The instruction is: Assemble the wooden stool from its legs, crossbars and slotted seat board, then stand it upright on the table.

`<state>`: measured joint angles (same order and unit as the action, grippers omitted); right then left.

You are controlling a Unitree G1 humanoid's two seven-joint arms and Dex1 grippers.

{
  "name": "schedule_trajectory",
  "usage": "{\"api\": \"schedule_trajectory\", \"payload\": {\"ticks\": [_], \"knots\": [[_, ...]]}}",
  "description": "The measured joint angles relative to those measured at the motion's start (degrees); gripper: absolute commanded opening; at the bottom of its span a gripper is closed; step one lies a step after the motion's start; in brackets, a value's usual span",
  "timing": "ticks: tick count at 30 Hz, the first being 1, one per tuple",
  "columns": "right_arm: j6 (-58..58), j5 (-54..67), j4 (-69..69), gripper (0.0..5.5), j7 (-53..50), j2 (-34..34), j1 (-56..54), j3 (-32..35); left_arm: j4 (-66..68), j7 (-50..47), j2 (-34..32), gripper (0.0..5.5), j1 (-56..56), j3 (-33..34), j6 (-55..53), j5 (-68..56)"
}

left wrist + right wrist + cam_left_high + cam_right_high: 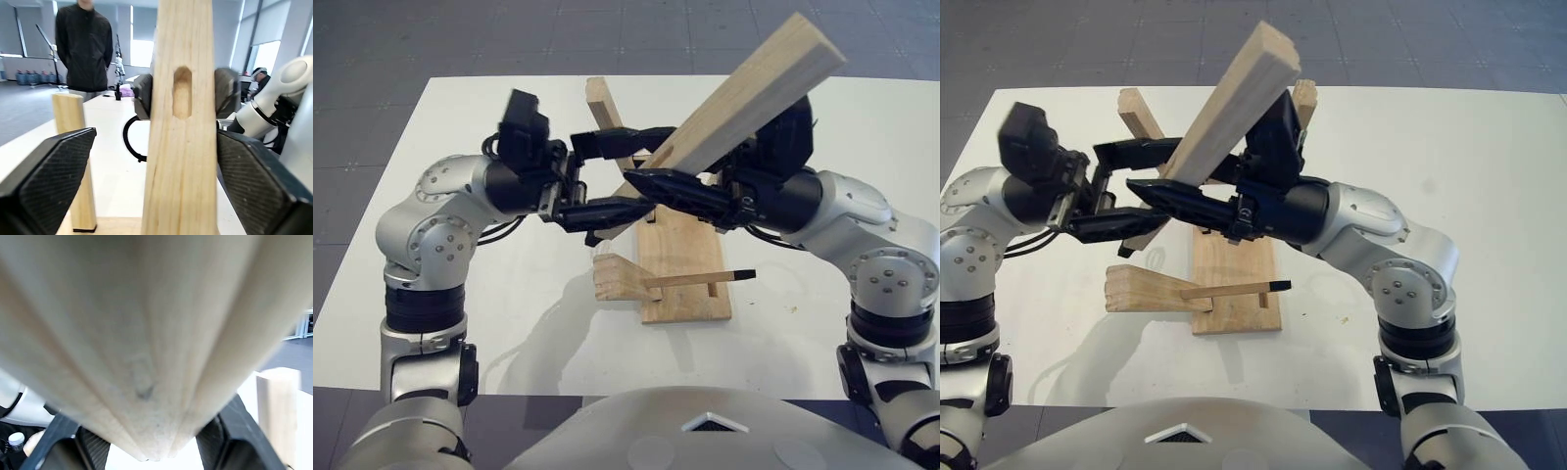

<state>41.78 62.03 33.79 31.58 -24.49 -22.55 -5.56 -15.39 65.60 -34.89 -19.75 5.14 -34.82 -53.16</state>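
My right pincer pinches a leg slanting over the seat board, which lies flat mid-table. My left pincer is spread either side of the leg's lower end. I judge I'm fitting this leg: next, upright it and seat its end in the board.

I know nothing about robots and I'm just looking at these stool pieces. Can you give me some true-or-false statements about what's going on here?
1. The right gripper holds a wooden leg tilted up off the table. True.
2. The seat board stands on its edge. False: it lies flat on the table.
3. The left gripper is open, with its fingers on either side of the held leg. True.
4. The stool is finished and standing. False: three legs stand upright in the board, and the held leg is not yet fitted.
5. The held leg has an oval slot. True.
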Motion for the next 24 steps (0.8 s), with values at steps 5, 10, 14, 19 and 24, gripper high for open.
{"api": "schedule_trajectory", "payload": {"ticks": [5,10,14,19,24], "knots": [[0.0,0.1,-0.2,2.06,4.1,-3.5,2.5,3.4,0.5,-0.8,-1.6,4.37,3.1,5.3,1.4,0.1],[-0.4,-0.1,-1.4,2.06,6.3,-6.7,5.8,8.2,1.3,1.1,-4.1,4.37,6.6,10.3,2.9,0.3],[-1.2,-1.5,-2.3,2.06,8.0,-9.2,8.3,11.7,1.4,2.7,-4.8,4.37,10.1,12.6,3.9,0.3],[-2.7,-3.1,-2.7,2.06,10.5,-11.2,11.2,14.8,1.3,4.7,-6.4,4.37,14.7,13.7,6.0,2.1],[-4.7,-3.8,-3.1,2.06,15.6,-14.4,15.1,19.4,3.4,10.1,-7.8,4.37,20.1,15.0,12.2,6.4]]}}
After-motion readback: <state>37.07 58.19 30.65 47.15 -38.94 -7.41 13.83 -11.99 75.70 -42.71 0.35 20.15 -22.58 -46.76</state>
